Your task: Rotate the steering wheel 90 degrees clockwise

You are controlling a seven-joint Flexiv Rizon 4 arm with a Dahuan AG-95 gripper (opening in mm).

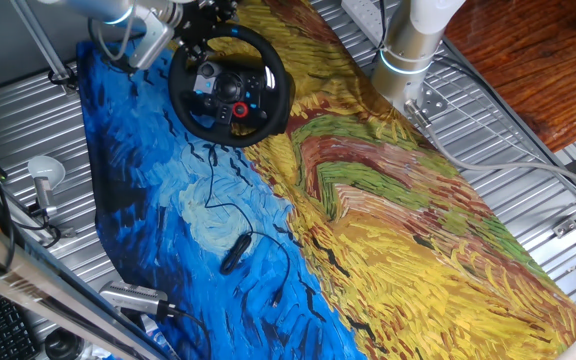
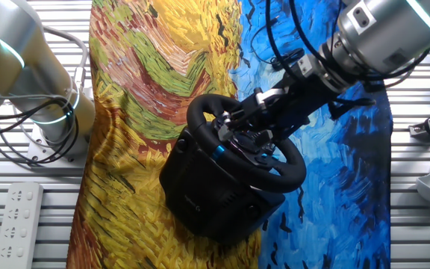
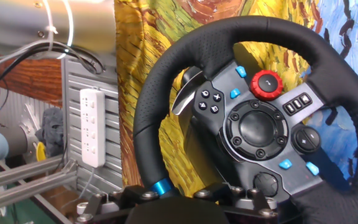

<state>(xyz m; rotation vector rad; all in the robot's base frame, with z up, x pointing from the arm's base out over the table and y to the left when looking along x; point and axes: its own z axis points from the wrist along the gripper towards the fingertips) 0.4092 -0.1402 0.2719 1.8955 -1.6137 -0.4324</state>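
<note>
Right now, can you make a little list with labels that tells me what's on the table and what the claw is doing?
wheel: black steering wheel on its black base, at one end of the cloth
wheel middle: grey hub with a red button and blue-lit buttons
claw: the claw is at the wheel's rim; whether it is gripping cannot be told
cloth: painted cloth, blue on one side, yellow on the other
other thing: small black oval device with a thin cable, on the blue part, apart from the wheel
off the cloth: white power strip

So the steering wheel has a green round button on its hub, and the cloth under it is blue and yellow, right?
Not quite: the round button on the steering wheel hub is red, as the hand view shows. The cloth is indeed blue and yellow.
</note>
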